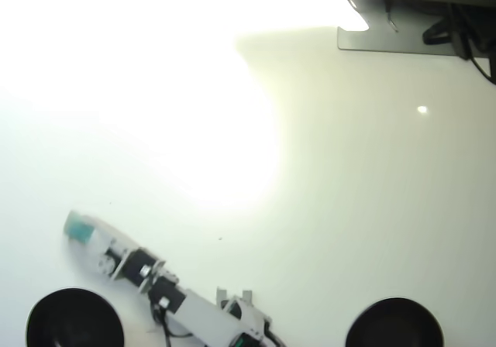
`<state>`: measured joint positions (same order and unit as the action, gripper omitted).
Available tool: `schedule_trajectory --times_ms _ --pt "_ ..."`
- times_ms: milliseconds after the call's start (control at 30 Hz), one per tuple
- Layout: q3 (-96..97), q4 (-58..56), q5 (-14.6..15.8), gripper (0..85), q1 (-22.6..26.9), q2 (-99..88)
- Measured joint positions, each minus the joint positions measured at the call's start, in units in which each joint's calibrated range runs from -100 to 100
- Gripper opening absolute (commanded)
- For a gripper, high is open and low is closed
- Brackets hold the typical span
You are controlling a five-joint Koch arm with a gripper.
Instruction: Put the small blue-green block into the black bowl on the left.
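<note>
Lying along the overhead view's bottom edge: the black bowl (74,317) at the left and its matching second bowl (394,321) at the right (both cut off by the frame). Reaching up-left from the bottom centre over the white table (349,207), with the gripper (71,225) pinching the small blue-green block (77,226), up-frame of the left bowl and outside its rim. Farthest off, at the top right, a grey monitor stand (387,37).

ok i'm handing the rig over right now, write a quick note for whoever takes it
Gripper: the small blue-green block sits at its tip and looks gripped, though the jaws are too washed out to be sure.
Position: overhead view, arm stretched toward the lower left, tip above the white table, a little short of the left black bowl.
Second black bowl: lower right, not the target.
Done: block picked up.
Left: move over the left bowl, then release.
</note>
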<state>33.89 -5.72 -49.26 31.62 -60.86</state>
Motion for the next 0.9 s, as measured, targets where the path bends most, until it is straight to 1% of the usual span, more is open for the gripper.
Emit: schedule_trajectory --times_ms 200,433,500,567,700,767,900 --pt "-3.32 -3.29 0.15 6.1 6.74 -2.15" --pt "-3.14 -7.49 0.20 6.1 11.92 -4.80" --pt "-3.23 -9.46 0.20 6.1 14.11 -6.69" --pt "-3.23 -10.04 0.20 6.1 14.75 -7.07" --pt "-3.23 -12.59 0.24 6.2 17.97 -8.33" --pt "-3.23 -12.83 0.78 6.1 19.73 -8.84" --pt "-3.14 -12.83 1.76 6.2 20.46 -8.84"
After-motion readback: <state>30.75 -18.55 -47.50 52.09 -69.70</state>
